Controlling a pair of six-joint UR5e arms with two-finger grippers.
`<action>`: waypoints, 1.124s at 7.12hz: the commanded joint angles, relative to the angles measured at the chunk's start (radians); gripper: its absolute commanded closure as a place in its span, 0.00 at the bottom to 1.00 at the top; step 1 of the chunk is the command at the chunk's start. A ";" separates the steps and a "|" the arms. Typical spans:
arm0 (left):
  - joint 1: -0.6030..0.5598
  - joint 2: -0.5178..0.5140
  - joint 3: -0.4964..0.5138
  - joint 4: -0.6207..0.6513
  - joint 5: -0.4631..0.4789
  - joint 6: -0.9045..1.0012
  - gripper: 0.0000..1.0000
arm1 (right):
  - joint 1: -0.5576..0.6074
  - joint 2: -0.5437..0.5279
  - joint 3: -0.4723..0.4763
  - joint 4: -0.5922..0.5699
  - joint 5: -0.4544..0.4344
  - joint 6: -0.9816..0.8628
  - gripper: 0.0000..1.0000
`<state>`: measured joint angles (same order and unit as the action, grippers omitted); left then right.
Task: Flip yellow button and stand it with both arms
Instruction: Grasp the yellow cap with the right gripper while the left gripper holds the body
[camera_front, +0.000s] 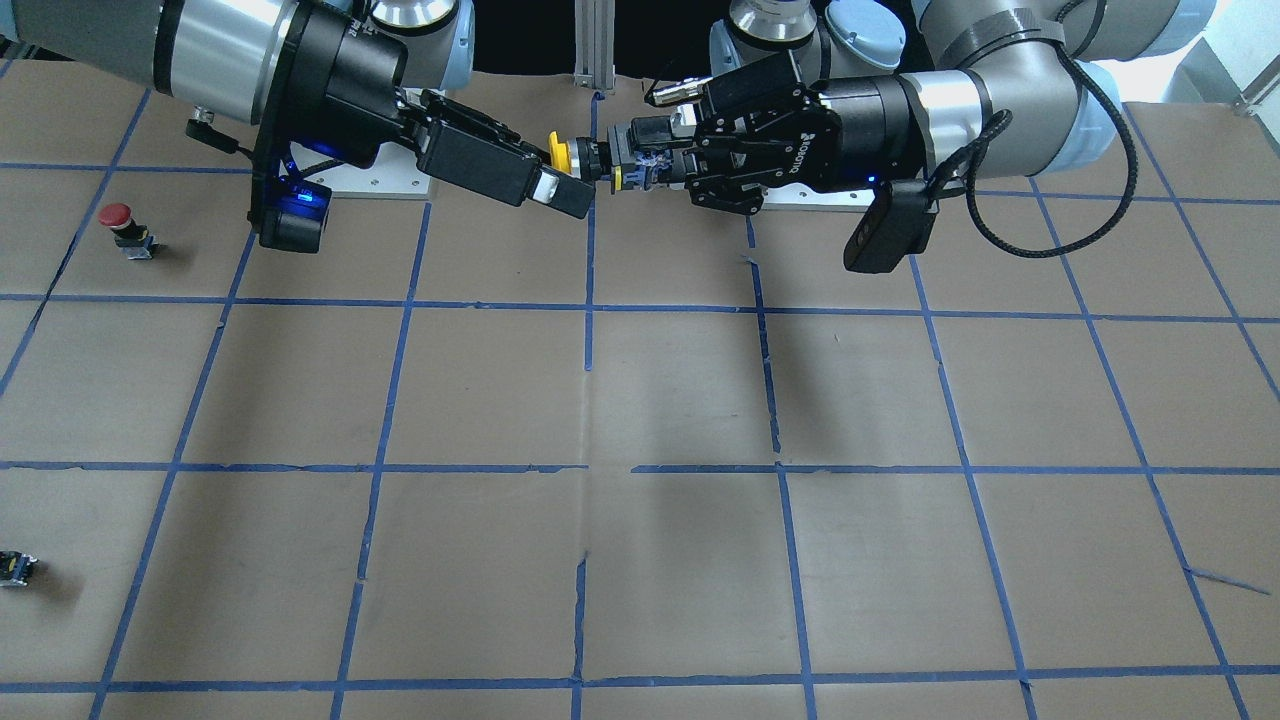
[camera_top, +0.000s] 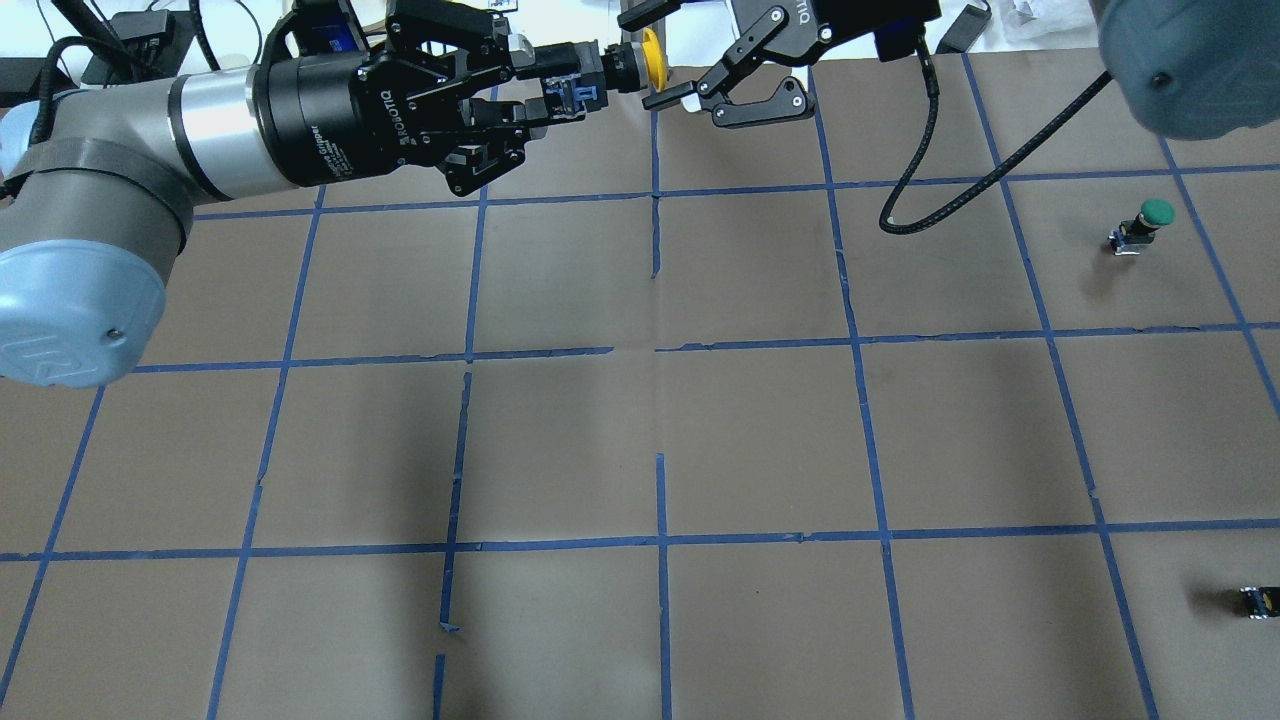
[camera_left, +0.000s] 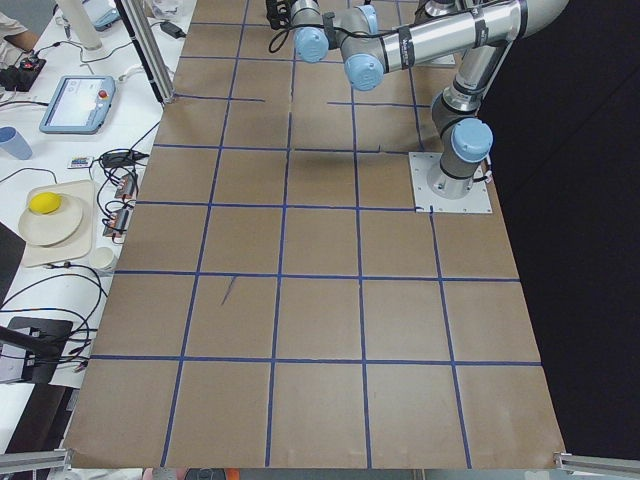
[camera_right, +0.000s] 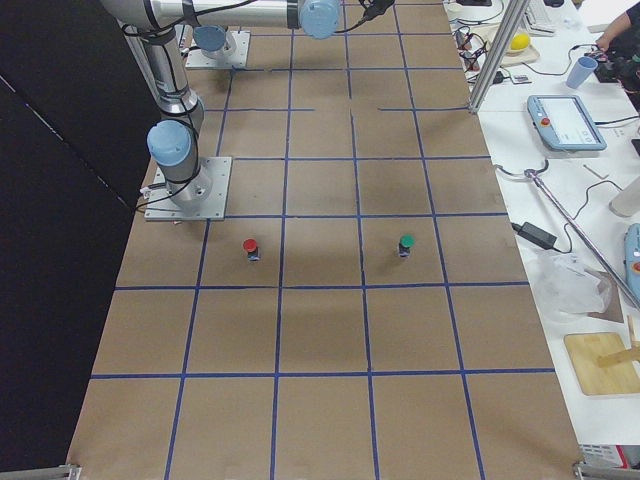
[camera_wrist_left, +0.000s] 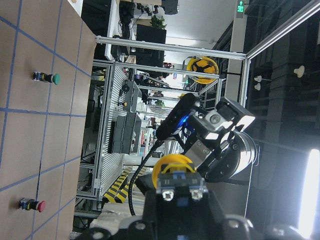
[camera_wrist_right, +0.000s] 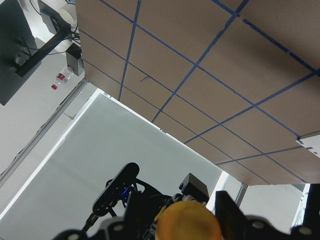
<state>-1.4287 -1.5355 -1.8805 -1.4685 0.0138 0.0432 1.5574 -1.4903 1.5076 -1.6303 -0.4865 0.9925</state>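
Observation:
The yellow button (camera_top: 652, 60) is held level in the air over the middle of the table, its yellow cap pointing at my right arm. My left gripper (camera_top: 585, 82) is shut on its black contact block (camera_front: 625, 160). My right gripper (camera_top: 662, 58) is open, one finger on each side of the yellow cap (camera_front: 560, 155), with gaps showing. In the left wrist view the cap (camera_wrist_left: 172, 165) sits in front of the right gripper (camera_wrist_left: 220, 135). In the right wrist view the cap (camera_wrist_right: 187, 222) fills the bottom between the fingers.
A red-capped switch (camera_front: 120, 225) and a green-capped switch (camera_top: 1150, 218) stand on the brown, blue-taped table (camera_top: 760, 430) on my right side.

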 joint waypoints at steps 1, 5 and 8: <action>0.001 0.000 0.000 -0.001 0.000 0.001 1.00 | -0.002 -0.001 0.000 0.003 0.000 0.000 0.75; 0.001 0.000 0.000 -0.001 0.005 -0.011 0.02 | -0.007 0.001 -0.001 0.004 0.012 0.000 0.79; 0.036 -0.014 0.015 0.002 0.079 -0.017 0.01 | -0.103 0.002 -0.006 -0.011 -0.029 -0.037 0.81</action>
<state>-1.4146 -1.5397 -1.8722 -1.4688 0.0435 0.0300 1.5108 -1.4874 1.5050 -1.6358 -0.4923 0.9776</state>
